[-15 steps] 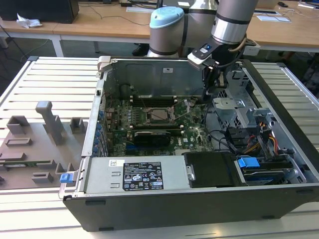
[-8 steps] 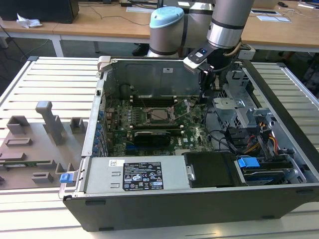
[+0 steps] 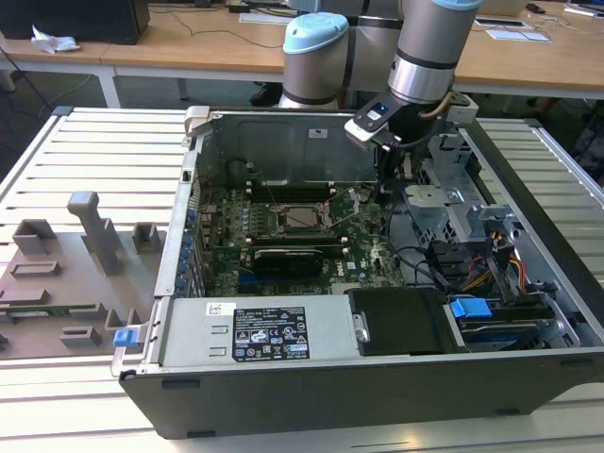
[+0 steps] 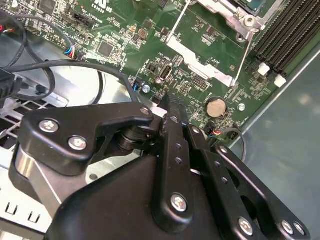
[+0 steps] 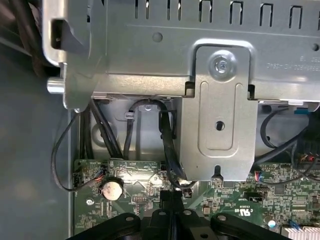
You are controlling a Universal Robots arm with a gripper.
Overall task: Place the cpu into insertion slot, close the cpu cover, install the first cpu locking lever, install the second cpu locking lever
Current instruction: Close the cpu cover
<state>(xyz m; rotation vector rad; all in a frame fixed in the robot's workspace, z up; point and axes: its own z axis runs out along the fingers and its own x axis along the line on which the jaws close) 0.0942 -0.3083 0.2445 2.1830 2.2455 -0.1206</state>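
In the exterior view the cpu [image 3: 302, 218] shows as a pale grey square lying flat in the insertion slot [image 3: 283, 227] in the middle of the green board. The silvery cpu cover [image 4: 239, 19] frames it in the second wrist view, where two thin wire locking levers [image 4: 175, 26] stick out from the socket's sides. My gripper [image 3: 382, 187] hangs to the exterior view's right of the socket, over the board's edge. Its black fingers [image 4: 170, 130] are pressed together with nothing between them; their tips [image 5: 172, 196] point at the board near a coin battery [image 5: 111, 189].
The open computer case [image 3: 377, 387] holds black memory slots [image 4: 290, 30], a power supply [image 3: 255, 330] at the front, and a metal drive cage [image 5: 220, 100] with black cables [image 5: 167, 140] close beside the gripper. Grey fixtures [image 3: 94, 231] stand on the slatted table at the exterior view's left.
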